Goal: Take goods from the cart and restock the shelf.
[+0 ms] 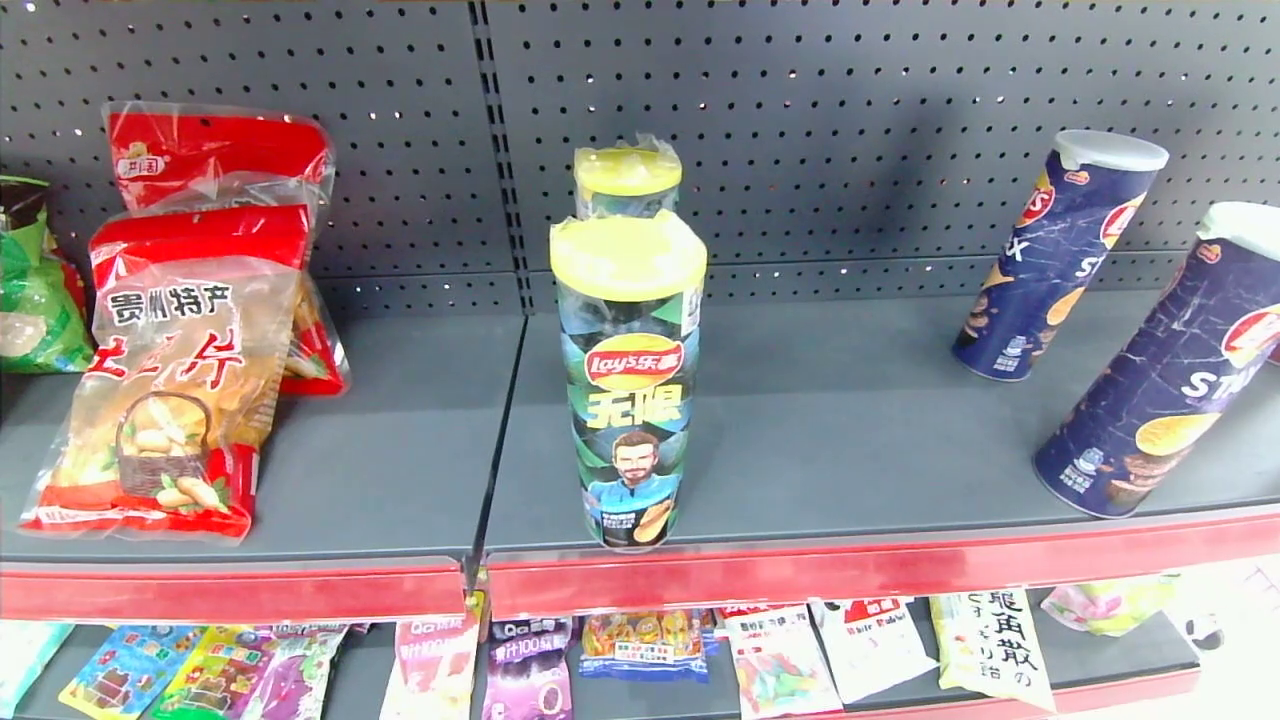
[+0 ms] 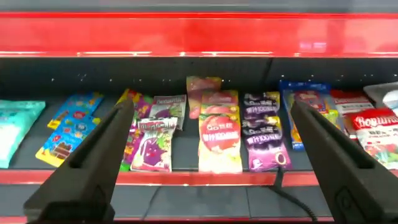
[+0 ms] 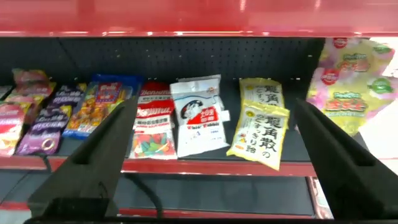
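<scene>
we hold our left gripper point(image 2: 211, 107) and right gripper point(image 3: 217, 104) with fingers spread wide and nothing between them, both facing the lower shelf point(image 2: 186, 177) of packets point(image 2: 219, 134). on the upper shelf point(image 1: 850, 420) a green can point(image 1: 628, 390) stands upright at the front edge with a second can point(image 1: 627, 180) just behind it. blue cans point(image 1: 1060, 255) stand well to its right and red bags point(image 1: 170, 390) to its left.

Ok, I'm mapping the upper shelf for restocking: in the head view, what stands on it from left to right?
green bag → front red snack bag → front yellow-lidded can → blue can → second blue can
</scene>
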Motion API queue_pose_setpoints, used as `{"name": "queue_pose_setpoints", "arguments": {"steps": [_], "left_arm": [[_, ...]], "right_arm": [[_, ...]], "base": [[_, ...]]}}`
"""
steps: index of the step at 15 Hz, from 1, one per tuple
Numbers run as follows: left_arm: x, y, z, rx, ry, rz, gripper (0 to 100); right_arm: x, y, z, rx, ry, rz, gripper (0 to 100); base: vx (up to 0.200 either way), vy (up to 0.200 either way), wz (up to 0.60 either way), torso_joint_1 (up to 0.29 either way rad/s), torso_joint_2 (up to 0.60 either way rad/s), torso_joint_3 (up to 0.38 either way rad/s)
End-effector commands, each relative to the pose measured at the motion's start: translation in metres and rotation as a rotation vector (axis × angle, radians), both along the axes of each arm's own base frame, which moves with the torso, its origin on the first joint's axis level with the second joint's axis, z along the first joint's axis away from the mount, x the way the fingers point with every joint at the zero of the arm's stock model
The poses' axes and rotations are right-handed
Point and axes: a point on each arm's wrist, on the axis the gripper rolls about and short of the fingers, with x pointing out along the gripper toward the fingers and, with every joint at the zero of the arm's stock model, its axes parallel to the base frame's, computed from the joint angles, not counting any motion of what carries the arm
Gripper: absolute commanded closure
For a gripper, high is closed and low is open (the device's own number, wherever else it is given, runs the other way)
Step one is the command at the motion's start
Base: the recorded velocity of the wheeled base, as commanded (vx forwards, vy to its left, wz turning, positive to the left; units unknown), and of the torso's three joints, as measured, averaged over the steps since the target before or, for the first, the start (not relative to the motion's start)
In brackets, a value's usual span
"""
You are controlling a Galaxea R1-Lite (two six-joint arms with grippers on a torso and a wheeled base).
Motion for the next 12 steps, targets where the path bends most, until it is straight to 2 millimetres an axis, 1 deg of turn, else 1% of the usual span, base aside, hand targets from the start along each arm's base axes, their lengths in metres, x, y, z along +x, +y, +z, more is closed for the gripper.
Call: {"name": "queue_pose_setpoints", "arguments": {"steps": [1,2,4,12], "left_arm": [[-0.0065,0.0000,-0.0016,0.000,-0.085,0.005,0],[-0.0091,-0.0001,-0.0023,-0.001,-0.119,0.012,0],[-0.0091,-0.0001,-0.0022,0.000,-0.120,0.012,0],[-0.0090,-0.0002,-0.0026,0.010,-0.118,0.006,0]], "right_arm": [[-0.0024,0.0004,-0.0005,-0.001,-0.030,-0.040,0],[-0.0038,0.0005,-0.0009,0.000,-0.049,-0.047,0],[-0.0069,0.0008,-0.0018,0.001,-0.090,-0.064,0],[-0.0069,0.0007,-0.0018,0.002,-0.090,-0.068,0]], "base": [[0.000,0.000,0.00,0.000,0.00,0.000],[0.000,0.000,0.00,0.000,0.00,0.000],[0.000,0.000,0.00,0.000,0.00,0.000],[0.000,0.000,0.00,0.000,0.00,0.000]]}}
